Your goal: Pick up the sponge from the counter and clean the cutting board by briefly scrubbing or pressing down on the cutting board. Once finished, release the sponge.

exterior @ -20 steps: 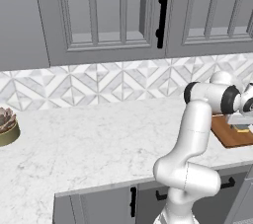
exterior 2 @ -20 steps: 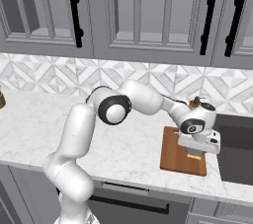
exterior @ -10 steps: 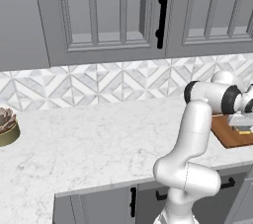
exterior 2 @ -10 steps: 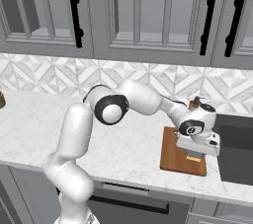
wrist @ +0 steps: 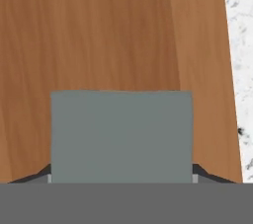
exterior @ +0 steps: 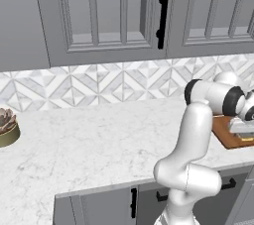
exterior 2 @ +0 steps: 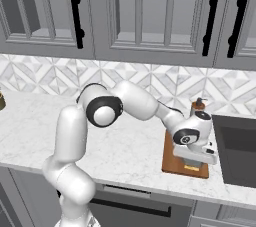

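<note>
Grey-topped sponge (wrist: 121,136) apparently gripped in the claw (wrist: 121,176), low over the cutting board (wrist: 99,30).

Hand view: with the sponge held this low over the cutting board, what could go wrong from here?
1. The sponge sits toward the cutting board's edge, with white counter just beside it; a sideways scrub might slide it off the wood.
2. The hand hangs close over the board; pressing harder could shove the thin board along the counter.

Soap bottle (exterior 2: 198,107), succulent bowl (exterior: 7,128), cabinets (exterior: 114,13)
</note>
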{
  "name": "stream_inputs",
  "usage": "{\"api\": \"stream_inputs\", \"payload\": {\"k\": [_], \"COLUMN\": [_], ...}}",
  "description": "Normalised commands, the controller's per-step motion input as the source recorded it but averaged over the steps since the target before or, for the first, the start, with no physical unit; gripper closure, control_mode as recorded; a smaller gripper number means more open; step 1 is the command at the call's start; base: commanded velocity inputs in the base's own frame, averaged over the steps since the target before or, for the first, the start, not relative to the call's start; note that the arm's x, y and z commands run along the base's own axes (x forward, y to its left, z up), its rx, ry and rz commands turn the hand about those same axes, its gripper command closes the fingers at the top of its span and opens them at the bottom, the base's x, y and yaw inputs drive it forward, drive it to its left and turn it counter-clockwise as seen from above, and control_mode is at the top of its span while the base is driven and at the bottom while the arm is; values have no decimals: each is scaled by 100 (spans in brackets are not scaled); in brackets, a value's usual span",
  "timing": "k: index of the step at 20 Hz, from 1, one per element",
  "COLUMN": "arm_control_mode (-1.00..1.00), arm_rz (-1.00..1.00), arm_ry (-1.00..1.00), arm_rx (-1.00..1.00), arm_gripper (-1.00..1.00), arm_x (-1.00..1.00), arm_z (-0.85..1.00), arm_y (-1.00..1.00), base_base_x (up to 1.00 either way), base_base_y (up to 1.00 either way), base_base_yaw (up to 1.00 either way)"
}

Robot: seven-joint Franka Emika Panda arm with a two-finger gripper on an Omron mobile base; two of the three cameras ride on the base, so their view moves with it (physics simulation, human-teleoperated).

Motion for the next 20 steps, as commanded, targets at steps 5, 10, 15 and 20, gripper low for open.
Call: {"api": "stream_inputs", "payload": {"k": [5,10,15,20], "arm_control_mode": [-100,-100,-100,-100], "arm_rz": [0,0,0,0], "arm_ry": [0,-1,0,0], "arm_rx": [0,-1,0,-1], "arm_gripper": [100,100,100,100], "arm_x": [0,4,18,21], "arm_z": [-40,19,6,1], "arm_y": [25,82,98,100], "base_base_x": [0,0,0,0], "base_base_y": [0,0,0,0], "base_base_yaw": [0,0,0,0]}}
